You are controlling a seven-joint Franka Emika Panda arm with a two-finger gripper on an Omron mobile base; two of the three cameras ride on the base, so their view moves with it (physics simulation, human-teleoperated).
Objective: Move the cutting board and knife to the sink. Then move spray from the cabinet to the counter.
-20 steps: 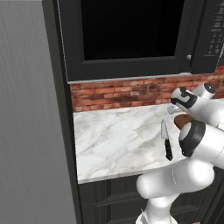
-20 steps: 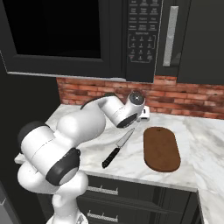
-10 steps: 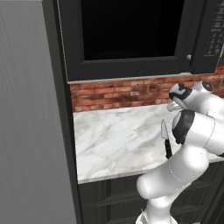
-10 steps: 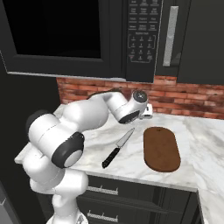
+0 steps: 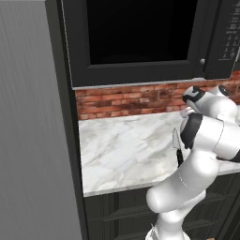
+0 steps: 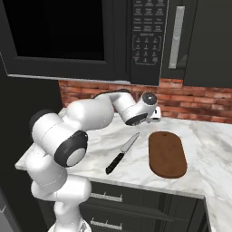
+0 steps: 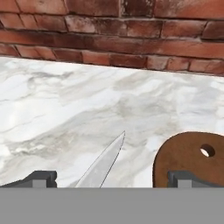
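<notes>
The brown cutting board (image 6: 167, 154) lies flat on the white marble counter (image 6: 90, 145), right of the knife (image 6: 122, 153). The knife, silver blade and black handle, lies diagonally with its tip toward the brick wall; in the left base view the knife (image 5: 177, 146) is partly hidden behind my arm. My gripper (image 6: 155, 116) hovers low near the back wall, just behind the board's far end. In the hand view the gripper (image 7: 111, 179) is open, with the knife blade (image 7: 103, 166) between its fingertips and the board's end with a hole (image 7: 188, 157) at the right. The sink and spray are out of view.
A black microwave (image 6: 145, 41) hangs above the counter. Beside it on the right is a dark cabinet door (image 6: 204, 41) with a long metal handle. Red brick (image 7: 113, 39) backs the counter. A tall grey panel (image 5: 33, 140) stands at the counter's left end.
My arm's elbow has swung upward and the hand has edged slightly right along the back wall. The knife and board have not moved, and the jaws stay open.
</notes>
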